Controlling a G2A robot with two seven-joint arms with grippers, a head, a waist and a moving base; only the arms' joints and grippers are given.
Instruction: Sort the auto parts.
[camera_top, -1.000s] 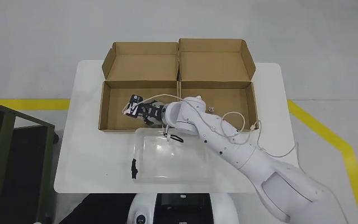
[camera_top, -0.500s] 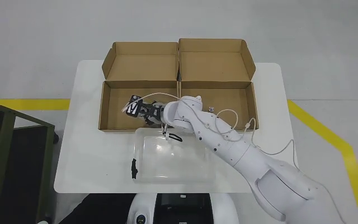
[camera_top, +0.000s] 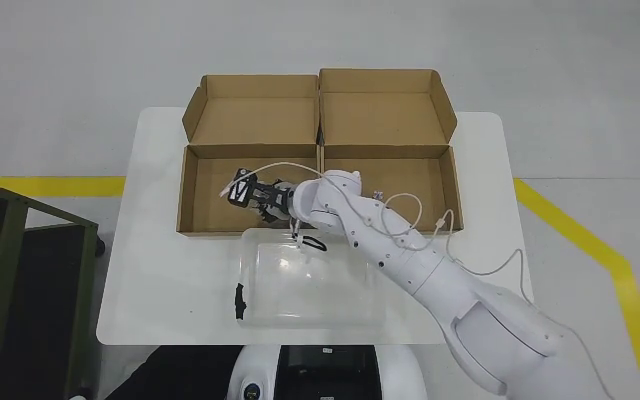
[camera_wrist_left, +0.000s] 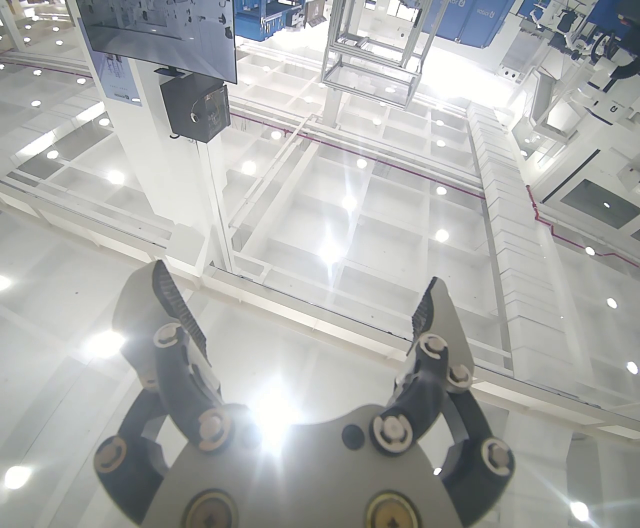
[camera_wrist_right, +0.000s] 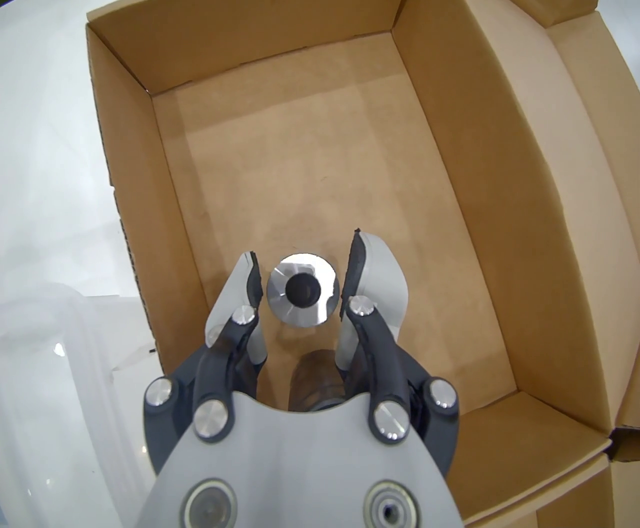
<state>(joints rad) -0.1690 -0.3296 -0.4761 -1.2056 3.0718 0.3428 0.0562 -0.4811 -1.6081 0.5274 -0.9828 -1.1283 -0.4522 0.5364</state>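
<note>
1. Where the right gripper (camera_wrist_right: 304, 255) hangs inside the left cardboard box (camera_wrist_right: 300, 150), a small round metal part (camera_wrist_right: 302, 290) sits between its two fingers. The part shows a shiny flat face with a dark hole in the middle.
2. By its looks, the part is solid metal: stiff, heavy for its size, and smooth enough to slip. The surest hold would be across its round side, one pad on each opposite flank, rather than on the bevelled rim.
3. The right gripper's fingers are slightly parted. A sliver of cardboard shows on either side of the part, so they seem not to be clamping it.
4. From above, this box is the left one of two open cardboard boxes that stand side by side on the white surface (camera_top: 150, 260). The right cardboard box (camera_top: 385, 185) touches it.
5. Nearer the robot, a clear plastic bin (camera_top: 310, 290) stands just beside the boxes. One black part (camera_top: 312, 243) is at the bin's left edge.
6. The left gripper (camera_wrist_left: 295, 290) points up at the ceiling, with its fingers spread wide and nothing between them.
</note>
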